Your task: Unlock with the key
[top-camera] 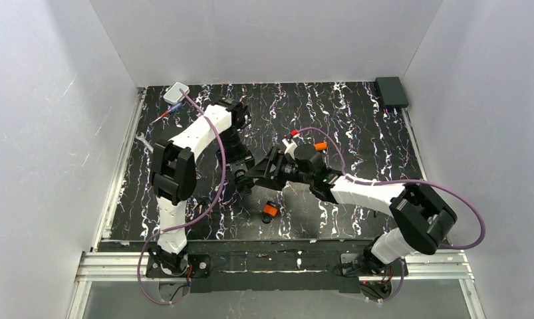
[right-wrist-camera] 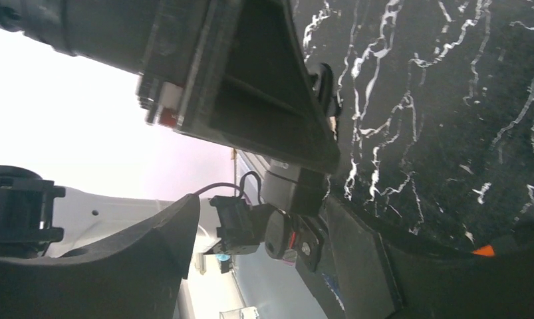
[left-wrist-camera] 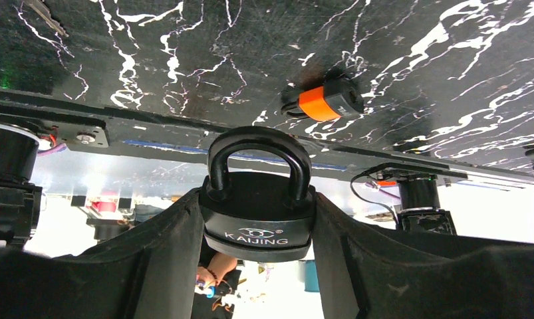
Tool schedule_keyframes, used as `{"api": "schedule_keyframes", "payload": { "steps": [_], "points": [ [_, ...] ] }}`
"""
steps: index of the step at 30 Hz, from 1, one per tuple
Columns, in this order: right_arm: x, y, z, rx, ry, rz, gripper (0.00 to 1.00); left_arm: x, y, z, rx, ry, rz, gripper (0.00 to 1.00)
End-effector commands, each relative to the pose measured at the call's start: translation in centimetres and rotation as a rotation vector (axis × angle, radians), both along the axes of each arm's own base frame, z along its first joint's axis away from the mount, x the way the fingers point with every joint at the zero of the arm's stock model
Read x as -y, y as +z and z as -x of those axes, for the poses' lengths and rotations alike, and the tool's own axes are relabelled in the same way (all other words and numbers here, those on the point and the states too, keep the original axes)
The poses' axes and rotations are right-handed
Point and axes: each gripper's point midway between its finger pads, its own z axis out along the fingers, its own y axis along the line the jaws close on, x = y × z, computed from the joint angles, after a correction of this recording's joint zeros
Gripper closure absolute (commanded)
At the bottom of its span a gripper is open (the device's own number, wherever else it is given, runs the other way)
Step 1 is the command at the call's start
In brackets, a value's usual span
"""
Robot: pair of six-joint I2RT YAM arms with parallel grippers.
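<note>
Black steel fills the middle of the left wrist view: a black padlock marked KAIJING is clamped between the fingers of the left gripper. Its body is pinched from both sides, and its shackle is seated in the body and points away from the near edge of the counter. Both arms meet above the middle of the counter, the left folded back on itself, the right reaching in from its own side. The right gripper hangs just beside the left one with its fingers spread wide, holding nothing. In its own view the left gripper's finger crosses the upper half, and the parts beyond it are too blurred to name. A small orange padlock lies on its side on the black, white-veined counter, near the two grippers and toward the near edge, touching neither. The key I cannot place for sure. The closest match is a short pale metal blade lying flat on the counter at the top left edge of the left wrist view, its end cut off by the frame, well apart from both padlocks. At the far corners sit a white box and a black box
</note>
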Motion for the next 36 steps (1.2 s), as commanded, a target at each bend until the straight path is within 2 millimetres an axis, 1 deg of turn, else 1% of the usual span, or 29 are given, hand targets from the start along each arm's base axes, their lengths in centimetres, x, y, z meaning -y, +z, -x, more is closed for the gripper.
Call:
{"api": "schedule_keyframes", "payload": {
  "steps": [1, 3, 4, 6, 9, 15, 19, 22, 24, 25, 27, 34, 36],
  "points": [
    [1.0, 0.6, -0.1, 0.053, -0.036, 0.053, 0.23, 0.5, 2.4, 0.1, 0.025, 0.009, 0.036, 1.00],
    [1.1, 0.3, -0.2, 0.050, -0.040, 0.062, 0.23, 0.7, 2.4, -0.1, 0.032, 0.009, 0.042, 1.00],
    [0.9, 0.2, -0.2, 0.042, -0.039, 0.061, 0.25, 0.8, 2.5, -0.1, 0.038, 0.007, 0.046, 1.00],
    [0.4, 0.0, -0.1, 0.021, -0.033, 0.045, 0.28, 1.0, 2.7, -0.4, 0.053, 0.002, 0.050, 1.00],
    [-0.4, -0.1, -0.1, 0.008, -0.038, 0.029, 0.29, 1.2, 3.0, -0.5, 0.067, 0.002, 0.059, 1.00],
    [-1.3, 0.1, -1.1, 0.010, -0.066, 0.014, 0.30, 1.8, 3.3, -0.3, 0.073, -0.005, 0.084, 1.00],
    [-1.7, -0.6, -1.3, -0.012, -0.076, -0.003, 0.37, 2.0, 3.5, -0.1, 0.085, -0.008, 0.099, 1.00],
    [-1.9, -0.8, -1.5, -0.016, -0.077, -0.011, 0.45, 2.1, 3.8, -0.1, 0.114, -0.024, 0.112, 1.00],
    [-2.0, -0.7, -1.6, -0.016, -0.079, -0.021, 0.54, 2.3, 3.9, -0.1, 0.136, -0.029, 0.128, 1.00],
    [-2.0, -0.6, -1.6, -0.016, -0.081, -0.025, 0.61, 2.4, 4.0, 0.0, 0.147, -0.031, 0.138, 1.00],
    [-1.9, -0.5, -1.6, -0.013, -0.082, -0.033, 0.70, 2.7, 4.0, 0.0, 0.177, -0.033, 0.164, 1.00],
    [-1.4, 0.0, -1.2, 0.012, -0.079, -0.036, 0.97, 2.6, 3.9, 0.5, 0.269, -0.035, 0.226, 1.00],
    [-1.2, 0.1, -1.1, 0.017, -0.081, -0.035, 0.99, 2.6, 3.8, 0.5, 0.298, -0.041, 0.248, 1.00]
  ]
}}
